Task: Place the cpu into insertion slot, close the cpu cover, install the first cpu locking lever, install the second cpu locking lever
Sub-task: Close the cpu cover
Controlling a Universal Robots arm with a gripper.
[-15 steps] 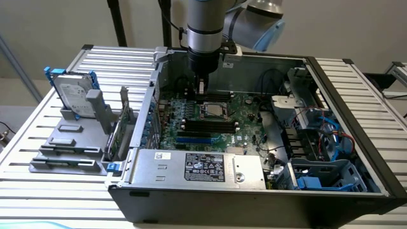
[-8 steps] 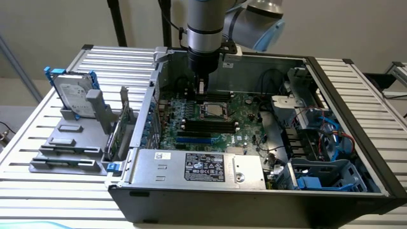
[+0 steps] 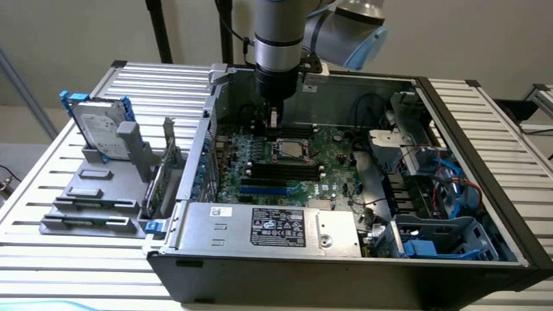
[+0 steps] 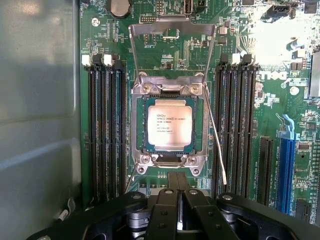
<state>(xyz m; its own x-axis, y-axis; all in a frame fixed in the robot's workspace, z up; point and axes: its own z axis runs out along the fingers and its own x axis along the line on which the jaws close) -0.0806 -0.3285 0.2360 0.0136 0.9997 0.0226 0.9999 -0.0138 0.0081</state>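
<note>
Inside the open computer case (image 3: 346, 272), my gripper (image 3: 274, 120) hangs low over the green motherboard (image 3: 333, 146), close to the socket area. It's clenched, fingers pressed together with nothing between them. In the wrist view the pinched tips sit just beside the socket's edge; I can't tell whether they touch the board. The cpu (image 4: 170, 125) is already seated in the insertion slot (image 4: 141, 125), silvery face up, lying flat and square to the black rim. The cpu cover (image 4: 170, 26) is not closed: it stands swung up from its hinge on the side of the socket away from my gripper, and the board shows through its window. One thin locking lever (image 4: 216, 135) runs along a side of the socket and angles outward, its free end near my fingers, not latched down. A second thin wire (image 4: 129, 182) shows at the opposite corner, partly hidden behind my gripper, so I can't tell its state. Black memory slots (image 4: 106, 130) flank the socket on both sides. In the exterior view, a hard drive (image 3: 97, 126) stands upright in a grey holder (image 3: 95, 194) on the slatted table (image 3: 69, 259) at that view's left, apart from the case. A labelled silver box (image 3: 337, 230) sits along the case's near edge.
</note>
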